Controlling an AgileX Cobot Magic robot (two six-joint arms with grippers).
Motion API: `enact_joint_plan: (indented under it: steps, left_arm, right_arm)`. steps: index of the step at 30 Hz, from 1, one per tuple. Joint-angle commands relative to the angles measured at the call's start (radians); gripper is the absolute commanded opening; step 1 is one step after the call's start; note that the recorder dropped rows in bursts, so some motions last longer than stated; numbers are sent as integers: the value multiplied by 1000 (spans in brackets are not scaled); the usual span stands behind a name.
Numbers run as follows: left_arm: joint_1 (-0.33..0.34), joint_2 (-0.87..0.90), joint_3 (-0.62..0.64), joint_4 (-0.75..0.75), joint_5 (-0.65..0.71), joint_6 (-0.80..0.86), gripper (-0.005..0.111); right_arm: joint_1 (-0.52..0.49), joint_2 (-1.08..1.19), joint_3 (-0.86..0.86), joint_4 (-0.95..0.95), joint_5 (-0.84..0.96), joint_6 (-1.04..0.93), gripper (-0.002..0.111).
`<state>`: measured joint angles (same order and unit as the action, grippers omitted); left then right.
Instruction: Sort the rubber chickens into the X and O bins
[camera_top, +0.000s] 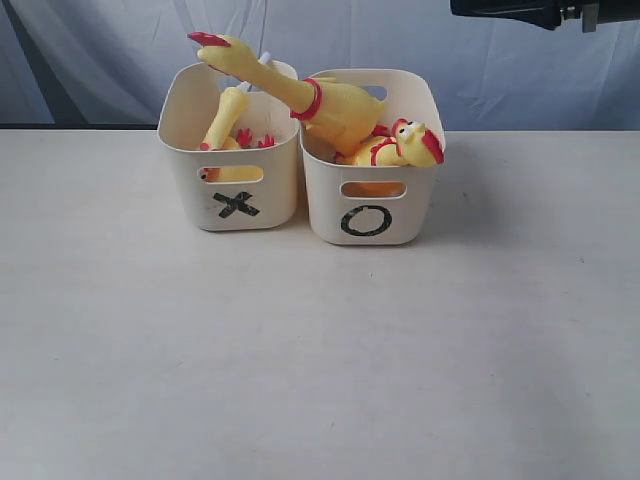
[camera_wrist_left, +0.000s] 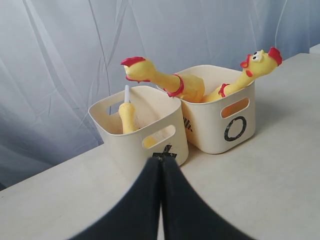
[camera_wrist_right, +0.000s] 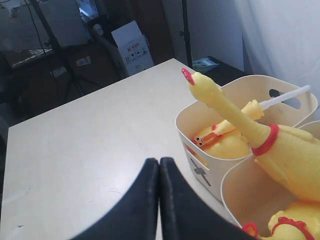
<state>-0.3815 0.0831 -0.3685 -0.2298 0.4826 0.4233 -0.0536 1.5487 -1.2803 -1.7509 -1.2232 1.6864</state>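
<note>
Pale tabletop (camera_top: 320, 370): black-lettered X bin (camera_top: 280, 195) left, O bin (camera_top: 325, 205) right, rubber chickens (camera_top: 340, 110) inside both. My left gripper (camera_wrist_left: 161, 159) and right gripper (camera_wrist_right: 159, 161) are clenched, empty.

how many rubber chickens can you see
4: two yellow rubber chickens lie in the cream X bin, two in the O bin; others may be hidden underneath.

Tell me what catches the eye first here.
The X bin and O bin stand side by side on the table. A long rubber chicken sprawls from the O bin, neck stretched over the X bin; a second chicken pokes its head over the O bin's rim.
</note>
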Motion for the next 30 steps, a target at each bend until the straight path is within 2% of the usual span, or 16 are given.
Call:
enact_joint_plan:
  steps: [1, 3, 5, 11, 15, 25, 30]
  left_arm:
    - [-1, -8, -6, 4, -5, 0, 0]
    - [4, -10, -6, 4, -5, 0, 0]
    - [46, -30, -6, 4, -5, 0, 0]
    - [288, -83, -6, 4, -5, 0, 0]
    - [378, -83, -6, 4, -7, 0, 0]
    - [389, -83, -6, 2, -7, 0, 0]
    - [389, -83, -6, 2, -7, 0, 0]
  right_arm:
    - [-4, -8, 1, 6, 2, 1, 0]
    - [-4, -8, 1, 6, 2, 1, 0]
    - [-4, -8, 1, 6, 2, 1, 0]
    - [-4, -8, 1, 6, 2, 1, 0]
    - [-4, -8, 1, 6, 2, 1, 0]
    - [-4, -6, 1, 6, 2, 1, 0]
    - [-4, -168, 1, 6, 39, 1, 0]
